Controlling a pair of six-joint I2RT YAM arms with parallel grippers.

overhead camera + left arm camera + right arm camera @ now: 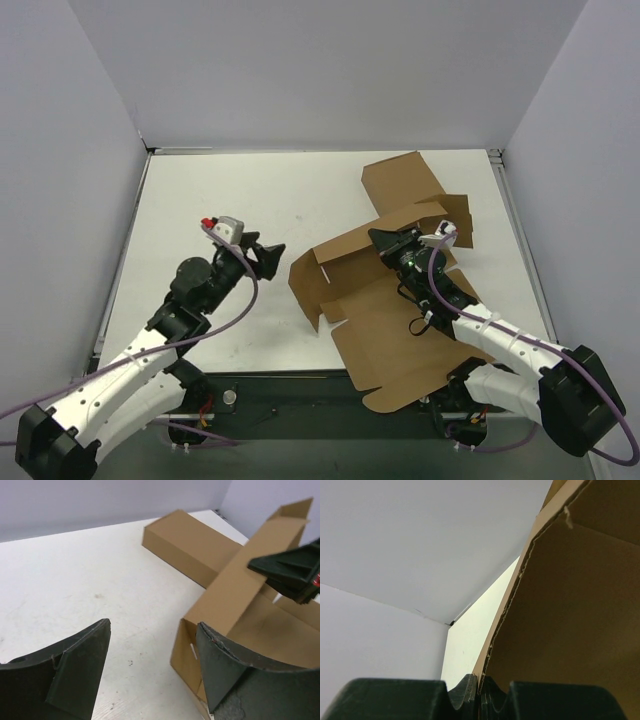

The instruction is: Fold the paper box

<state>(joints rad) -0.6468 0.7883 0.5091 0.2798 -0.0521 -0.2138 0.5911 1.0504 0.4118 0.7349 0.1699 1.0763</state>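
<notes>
The paper box point(390, 340) is a brown die-cut cardboard sheet lying right of centre, reaching to the table's near edge. One long panel point(235, 595) is lifted up, and a side flap with a thin slit stands at the left end. My right gripper point(388, 240) is shut on the edge of that raised panel. In the right wrist view the cardboard point(570, 605) runs straight into the closed jaws of the right gripper point(481, 680). My left gripper point(268, 256) hovers just left of the box with nothing between its fingers. In its own view the left gripper point(153, 625) is open beside the slit flap.
A compact brown rectangular carton point(400, 180) lies at the back right, just behind the raised panel, and also shows in the left wrist view as the carton point(185, 542). White walls enclose the table on three sides. Bare white tabletop point(220, 190) spreads over the left half.
</notes>
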